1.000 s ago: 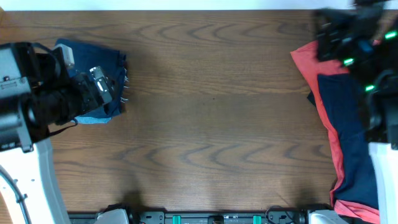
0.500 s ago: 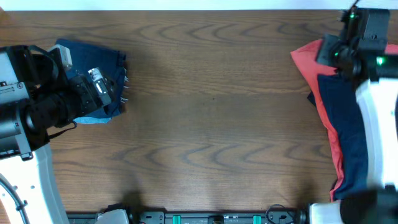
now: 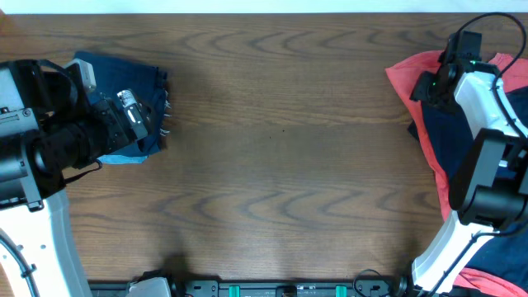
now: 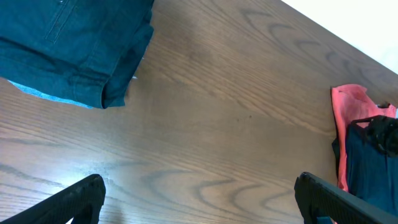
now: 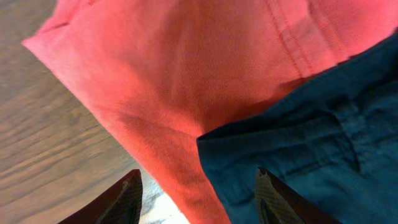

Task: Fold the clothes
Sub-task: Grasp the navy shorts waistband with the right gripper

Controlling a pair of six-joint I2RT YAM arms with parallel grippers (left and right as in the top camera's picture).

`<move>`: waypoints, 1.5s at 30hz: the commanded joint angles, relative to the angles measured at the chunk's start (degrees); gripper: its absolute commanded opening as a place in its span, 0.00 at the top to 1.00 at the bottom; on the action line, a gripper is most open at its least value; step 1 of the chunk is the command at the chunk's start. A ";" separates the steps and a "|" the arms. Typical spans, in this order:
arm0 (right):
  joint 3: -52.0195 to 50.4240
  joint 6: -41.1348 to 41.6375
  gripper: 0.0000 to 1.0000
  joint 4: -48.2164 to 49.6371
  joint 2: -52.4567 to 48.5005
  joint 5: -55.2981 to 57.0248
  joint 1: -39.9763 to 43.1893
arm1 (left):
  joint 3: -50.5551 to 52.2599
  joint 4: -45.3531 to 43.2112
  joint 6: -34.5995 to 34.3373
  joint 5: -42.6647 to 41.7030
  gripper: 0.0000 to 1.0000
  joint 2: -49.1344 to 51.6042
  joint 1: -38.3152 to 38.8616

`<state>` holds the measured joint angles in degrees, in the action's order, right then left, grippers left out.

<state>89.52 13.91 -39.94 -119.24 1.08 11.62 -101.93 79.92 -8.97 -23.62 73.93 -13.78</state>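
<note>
From overhead, a folded blue denim garment (image 3: 124, 74) lies in the far left corner of the worktop (image 3: 280, 157), and the left gripper (image 3: 157, 122) hangs over the garment's right-hand edge. At the right edge a red garment (image 3: 406, 78) is spread loosely with a navy garment (image 3: 445, 140) lying on top of it, the red showing along the left side; the right gripper (image 3: 427, 86) sits above the far end of that pile, near the far right corner. In the left wrist view the two fingers (image 4: 84, 193) stand wide apart with only bare wood between them; the denim's folded edge sits in the upper left and the red and navy pile at the far right. In the right wrist view the fingers (image 5: 127, 194) are also spread, holding nothing, just above the spot where the navy cloth's hemmed edge overlaps the red fabric, with wood showing at the left.
</note>
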 commanded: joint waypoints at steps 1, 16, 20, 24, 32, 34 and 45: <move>0.04 -1.09 0.45 0.44 -1.99 1.73 -0.02 | -0.68 0.20 0.76 0.07 0.02 0.61 -0.28; 0.07 -1.11 0.80 -2.67 -5.11 12.57 0.00 | -0.68 0.17 0.76 0.07 0.02 0.68 -0.28; 0.20 -1.11 0.89 -3.28 -4.42 12.50 0.26 | -0.68 0.17 0.79 0.09 0.02 0.68 -0.28; 0.28 -1.11 0.94 -3.43 -2.51 12.39 0.59 | -0.68 0.20 0.76 0.07 0.02 0.79 -0.28; 0.28 -1.46 0.65 -3.58 2.03 10.25 0.81 | -0.68 0.22 0.76 0.07 0.02 0.94 -0.28; 0.20 -1.81 0.64 -3.61 1.86 8.59 0.81 | -0.68 0.22 0.76 0.07 0.02 0.94 -0.28; -0.79 -1.75 0.45 -2.67 -2.03 4.79 0.74 | -0.68 1.01 0.76 0.07 0.02 0.94 -0.28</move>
<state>89.36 12.51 -42.59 -118.91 8.34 11.51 -101.93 80.77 -8.97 -23.62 74.59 -13.78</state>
